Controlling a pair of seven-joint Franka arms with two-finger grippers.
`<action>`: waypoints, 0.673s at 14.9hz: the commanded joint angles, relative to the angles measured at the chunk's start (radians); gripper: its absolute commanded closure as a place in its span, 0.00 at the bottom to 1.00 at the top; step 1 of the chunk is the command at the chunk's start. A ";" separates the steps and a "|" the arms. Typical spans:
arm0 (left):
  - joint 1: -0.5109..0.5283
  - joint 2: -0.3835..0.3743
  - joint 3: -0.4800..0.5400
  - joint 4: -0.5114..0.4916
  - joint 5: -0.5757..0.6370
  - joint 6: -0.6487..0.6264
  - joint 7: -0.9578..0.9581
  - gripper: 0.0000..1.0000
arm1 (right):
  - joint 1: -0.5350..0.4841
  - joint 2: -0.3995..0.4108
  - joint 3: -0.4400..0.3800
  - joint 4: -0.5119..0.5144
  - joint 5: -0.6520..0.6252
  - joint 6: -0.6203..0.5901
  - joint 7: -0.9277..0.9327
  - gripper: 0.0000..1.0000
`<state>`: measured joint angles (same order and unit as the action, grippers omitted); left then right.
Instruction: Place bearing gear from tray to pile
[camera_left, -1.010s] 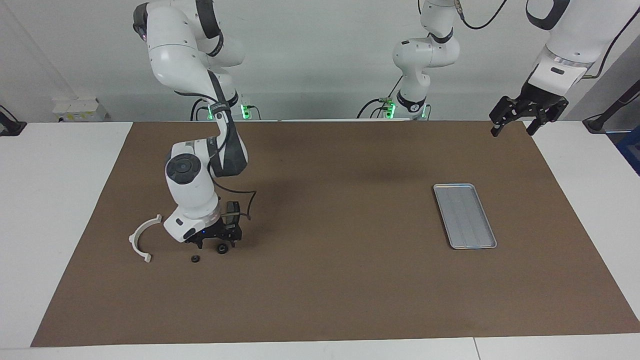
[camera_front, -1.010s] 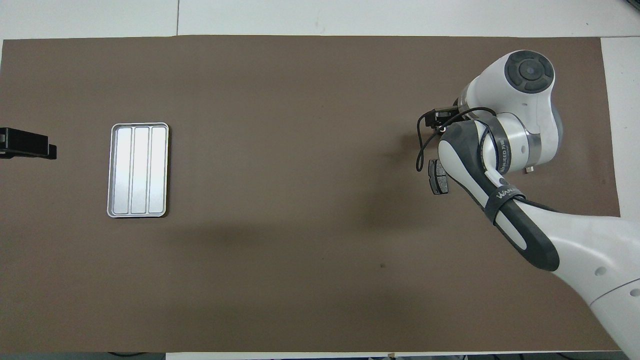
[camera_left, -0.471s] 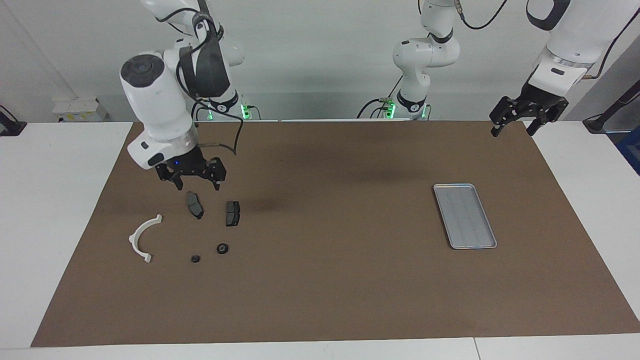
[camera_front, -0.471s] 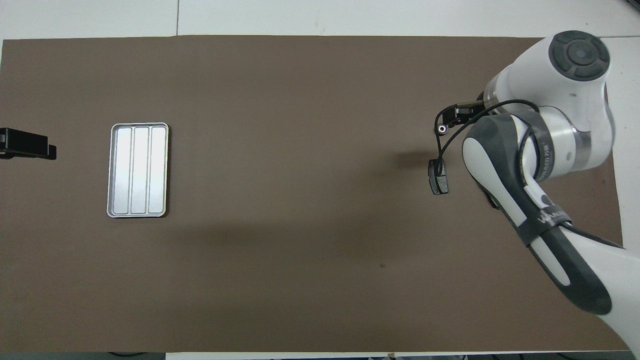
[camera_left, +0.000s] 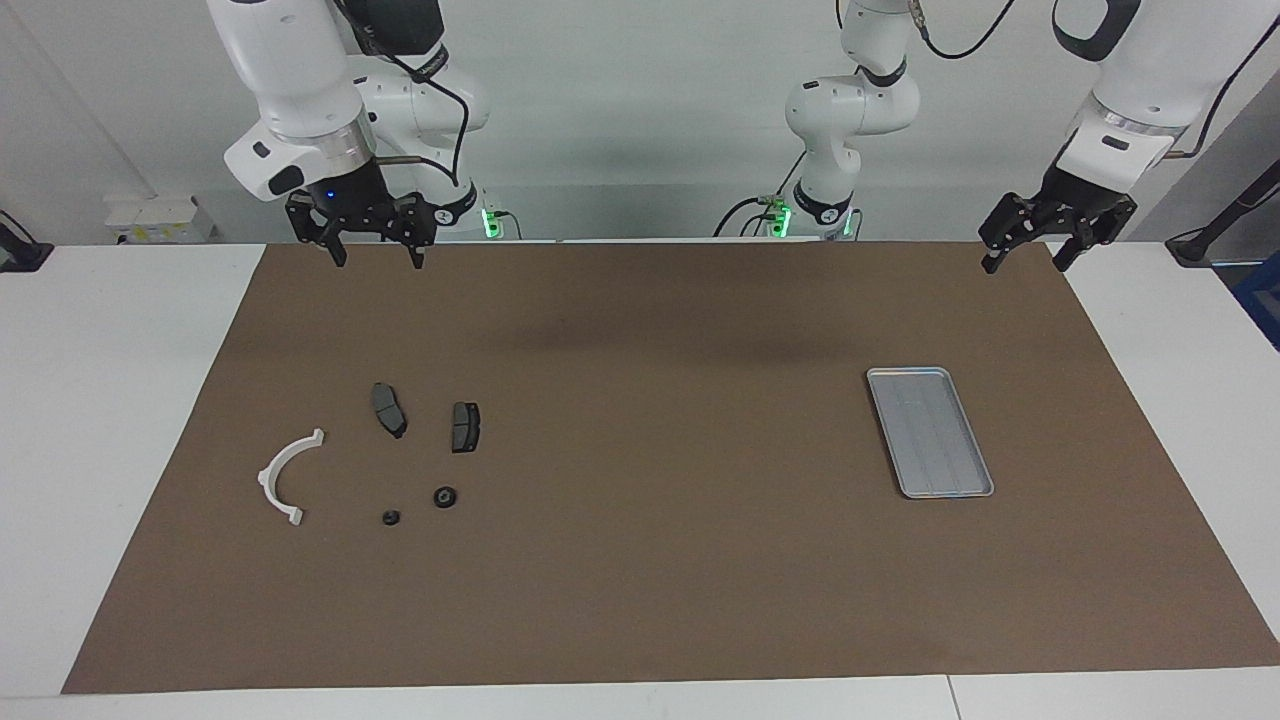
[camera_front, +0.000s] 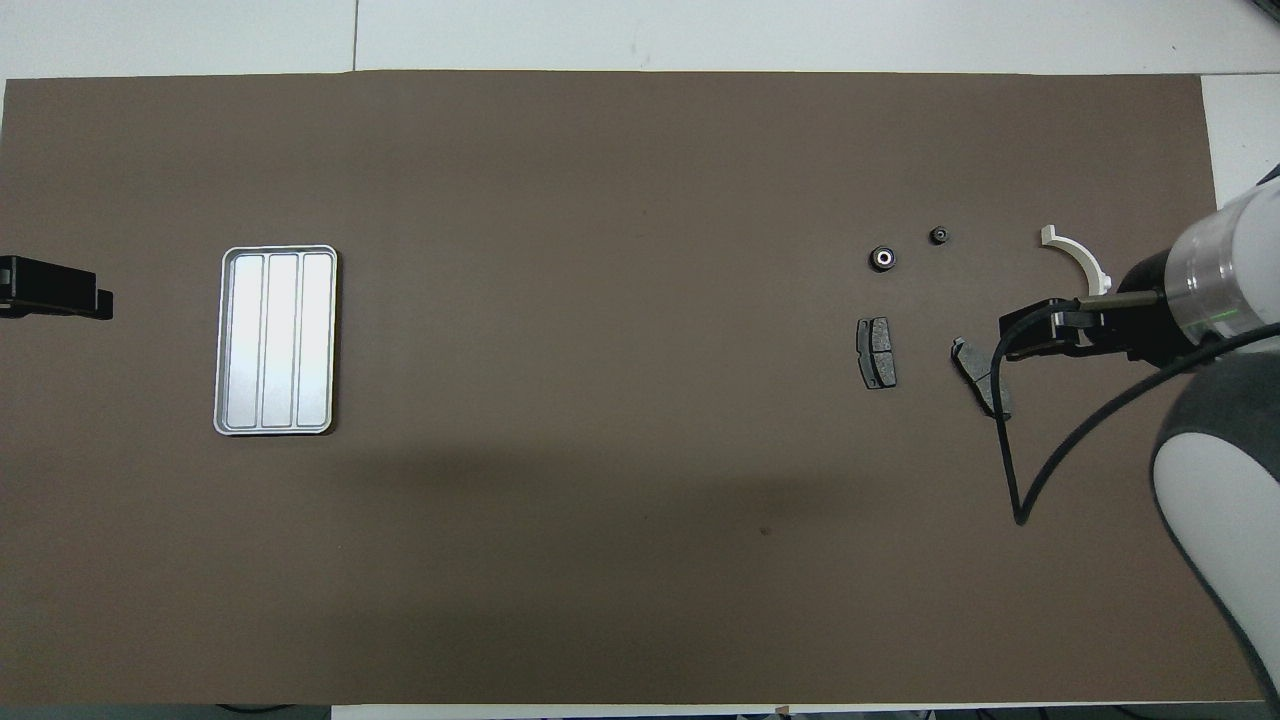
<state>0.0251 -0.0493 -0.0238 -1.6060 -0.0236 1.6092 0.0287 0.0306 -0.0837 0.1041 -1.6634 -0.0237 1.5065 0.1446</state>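
The bearing gear (camera_left: 445, 496) (camera_front: 882, 258), a small black ring with a pale centre, lies on the brown mat in the pile, farther from the robots than the two dark brake pads (camera_left: 388, 409) (camera_left: 465, 426). The white half-ring bracket (camera_left: 285, 475) (camera_front: 1078, 258) lies beside them toward the right arm's end. The silver ridged tray (camera_left: 929, 432) (camera_front: 276, 340) sits toward the left arm's end with nothing in it. My right gripper (camera_left: 372, 245) hangs open and empty, high over the mat's edge by the robots. My left gripper (camera_left: 1035, 250) waits open over the mat's corner.
A smaller black round part (camera_left: 391, 517) (camera_front: 939, 235) lies between the bearing gear and the bracket. The brown mat (camera_left: 660, 580) covers most of the white table. In the overhead view the right arm's wrist and cable (camera_front: 1010, 450) overlap one brake pad (camera_front: 980, 375).
My right gripper, down at the bearing gear a second ago, has risen and drawn back toward the robots, leaving the gear on the mat. The left arm has not moved.
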 joint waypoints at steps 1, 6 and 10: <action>-0.010 -0.027 0.008 -0.034 0.005 0.008 0.004 0.00 | -0.005 0.002 -0.010 0.037 0.024 -0.072 -0.046 0.00; -0.010 -0.027 0.008 -0.034 0.005 0.008 0.004 0.00 | -0.001 -0.028 -0.017 0.037 0.019 -0.101 -0.045 0.00; -0.010 -0.027 0.010 -0.034 0.005 0.009 0.004 0.00 | -0.001 -0.033 -0.027 0.039 0.033 -0.095 -0.039 0.00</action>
<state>0.0251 -0.0493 -0.0238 -1.6060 -0.0236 1.6092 0.0287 0.0322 -0.1065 0.0934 -1.6251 -0.0224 1.4169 0.1263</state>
